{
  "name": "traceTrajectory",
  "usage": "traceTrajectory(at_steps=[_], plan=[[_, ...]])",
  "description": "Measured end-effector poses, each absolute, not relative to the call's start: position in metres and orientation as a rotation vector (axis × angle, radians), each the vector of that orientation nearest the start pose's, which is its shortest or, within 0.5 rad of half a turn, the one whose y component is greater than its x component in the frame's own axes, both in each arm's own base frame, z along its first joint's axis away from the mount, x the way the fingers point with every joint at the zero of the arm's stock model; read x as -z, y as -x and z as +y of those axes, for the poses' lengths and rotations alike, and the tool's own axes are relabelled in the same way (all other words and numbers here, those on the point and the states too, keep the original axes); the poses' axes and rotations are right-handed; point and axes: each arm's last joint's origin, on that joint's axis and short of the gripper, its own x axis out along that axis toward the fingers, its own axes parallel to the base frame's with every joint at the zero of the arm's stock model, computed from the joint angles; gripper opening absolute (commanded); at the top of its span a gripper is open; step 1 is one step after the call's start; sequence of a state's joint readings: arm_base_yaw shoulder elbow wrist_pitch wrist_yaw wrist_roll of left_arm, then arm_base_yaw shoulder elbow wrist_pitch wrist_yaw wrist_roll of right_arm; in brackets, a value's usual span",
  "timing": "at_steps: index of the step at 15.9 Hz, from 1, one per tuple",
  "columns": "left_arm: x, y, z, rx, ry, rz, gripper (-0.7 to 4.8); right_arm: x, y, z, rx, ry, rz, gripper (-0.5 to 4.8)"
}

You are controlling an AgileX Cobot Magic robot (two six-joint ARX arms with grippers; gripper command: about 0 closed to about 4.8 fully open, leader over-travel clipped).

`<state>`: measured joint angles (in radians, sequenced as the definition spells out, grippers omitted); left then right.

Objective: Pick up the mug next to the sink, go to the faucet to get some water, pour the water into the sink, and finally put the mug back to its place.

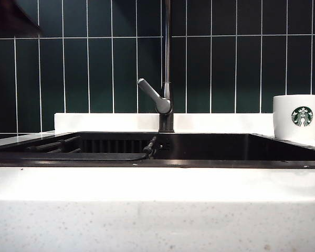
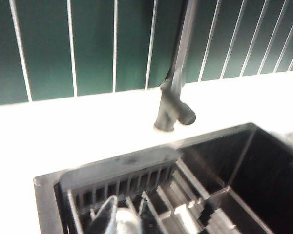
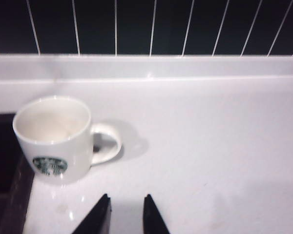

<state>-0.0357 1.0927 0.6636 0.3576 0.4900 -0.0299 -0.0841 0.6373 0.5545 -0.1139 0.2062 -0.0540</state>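
The white ceramic mug [image 1: 298, 117] with the round green-and-white siren logo stands upright on the white speckled stone bench [image 1: 157, 210], at the right end of the wide, shallow black rectangular sink [image 1: 210, 149], just beside its dark rim. In the exterior view its logo faces the camera and its handle points right, cut by the picture's edge. The tall, thin dark-grey metal faucet [image 1: 167, 68] rises from the stone ledge behind the middle of the sink, its slanted grey lever angled up and to the left. Behind it runs a wall of dark green tiles [image 1: 94, 63] with pale grout lines. A black slatted rack [image 1: 68, 144] lies inside the left part of the basin. Of the two arms, only a dark edge of the left one shows in the exterior view.

In the right wrist view the right gripper [image 3: 124, 214] hovers above the bare bench, near the mug [image 3: 56, 141] but clear of it. Its two dark fingers [image 3: 98, 217] stand a narrow gap apart with nothing between them, so they are released and empty. The mug looks empty inside, and its handle points away from the sink edge.

In the left wrist view the left gripper [image 2: 122, 217] hangs over the rack [image 2: 136, 187] in the sink [image 2: 263, 180], with the faucet [image 2: 173, 107] beyond it. Only blurred fingertips [image 2: 107, 212] show at the picture's edge, spread somewhat with nothing between them; they appear released, holding nothing.
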Motion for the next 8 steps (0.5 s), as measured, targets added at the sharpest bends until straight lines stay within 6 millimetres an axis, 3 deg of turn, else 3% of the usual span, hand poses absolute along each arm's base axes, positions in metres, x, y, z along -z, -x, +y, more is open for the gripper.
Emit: traceTrajectory(at_steps=[2, 7, 8], plan=[[-0.275, -0.27, -0.024, 0.542, 0.065, 0.152, 0.62, -0.263, -0.174, -0.02, 0.266, 0.072, 0.31, 1.62], [-0.259, -0.296, -0.029, 0.563, 0.035, 0.092, 0.85, -0.231, -0.217, -0.023, 0.225, 0.067, 0.334, 1.78], [-0.256, -0.301, -0.03, 0.582, 0.03, 0.065, 0.89, -0.224, -0.225, -0.023, 0.216, 0.066, 0.328, 2.04]])
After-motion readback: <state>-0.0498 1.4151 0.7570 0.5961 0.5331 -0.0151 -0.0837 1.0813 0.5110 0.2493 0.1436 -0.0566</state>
